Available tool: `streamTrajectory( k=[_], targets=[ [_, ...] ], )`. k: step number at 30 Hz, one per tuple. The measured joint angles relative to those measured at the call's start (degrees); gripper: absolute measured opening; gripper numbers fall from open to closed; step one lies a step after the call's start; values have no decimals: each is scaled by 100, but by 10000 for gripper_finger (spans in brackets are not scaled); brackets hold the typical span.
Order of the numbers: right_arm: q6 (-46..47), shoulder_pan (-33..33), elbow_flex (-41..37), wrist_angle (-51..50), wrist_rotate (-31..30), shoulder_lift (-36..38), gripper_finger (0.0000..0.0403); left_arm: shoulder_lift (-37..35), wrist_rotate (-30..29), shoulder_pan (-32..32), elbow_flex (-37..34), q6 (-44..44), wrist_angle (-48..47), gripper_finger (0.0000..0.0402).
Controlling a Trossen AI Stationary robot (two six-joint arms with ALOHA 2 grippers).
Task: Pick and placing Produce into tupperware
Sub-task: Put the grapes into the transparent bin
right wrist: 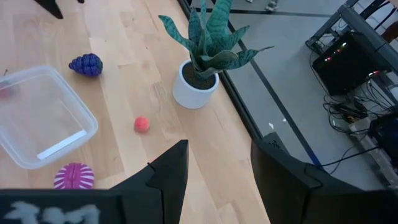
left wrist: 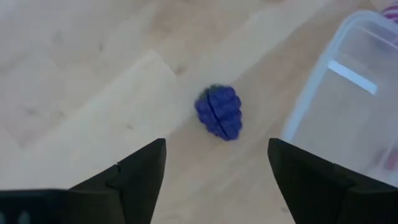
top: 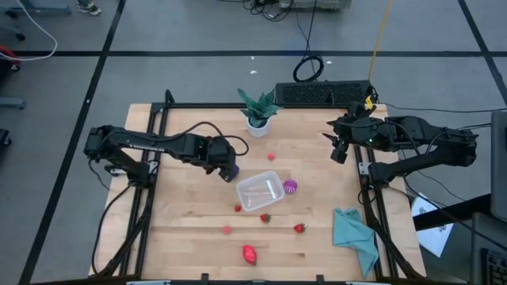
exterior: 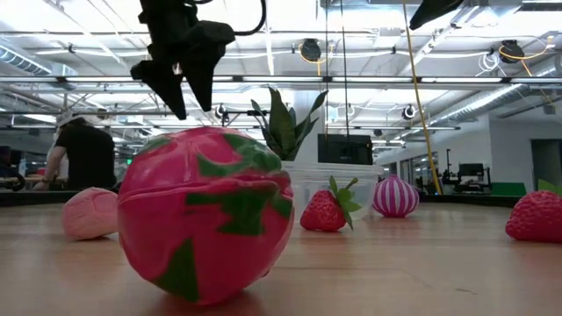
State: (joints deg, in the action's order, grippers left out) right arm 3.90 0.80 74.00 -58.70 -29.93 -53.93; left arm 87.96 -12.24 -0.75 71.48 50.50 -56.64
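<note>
A purple berry point(left wrist: 219, 112) lies on the wooden table just outside the clear tupperware point(top: 260, 191), off its far-left corner. My left gripper point(top: 230, 170) hangs above the berry, pointing down and open, with a finger on either side and clear of it. In the right wrist view the berry point(right wrist: 86, 65) rests beside the tupperware point(right wrist: 37, 118). A purple striped fruit point(top: 290, 187) sits against the tupperware's right side. Small red and pink fruits point(top: 265, 218) lie scattered nearer the front. My right gripper point(top: 339, 150) waits open, high at the far right.
A white-potted green plant point(top: 257, 111) stands at the far edge. A teal cloth point(top: 352, 237) lies at the near right. A large red fruit point(top: 249, 254) sits near the front edge. A person point(exterior: 83, 154) shows in the room beyond the table.
</note>
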Motion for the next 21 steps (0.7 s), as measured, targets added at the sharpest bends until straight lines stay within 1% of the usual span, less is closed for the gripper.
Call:
streamTrajectory(
  k=[2, 8, 15, 18, 21],
  targets=[
    [0, 0, 0, 0, 2, 0, 165, 100, 157, 15, -2, 114, -9, 294],
    [128, 0, 0, -5, 4, 2, 165, 562, 211, 15, -2, 390, 55, 290],
    [144, 0, 0, -16, 7, 2, 165, 1006, 482, 126, -2, 400, 210, 292],
    [145, 0, 0, -16, 7, 1, 165, 1172, 636, 148, -2, 297, 440, 292],
    [144, 0, 0, -16, 9, 2, 165, 1282, 642, 148, -2, 123, 596, 292]
  ],
)
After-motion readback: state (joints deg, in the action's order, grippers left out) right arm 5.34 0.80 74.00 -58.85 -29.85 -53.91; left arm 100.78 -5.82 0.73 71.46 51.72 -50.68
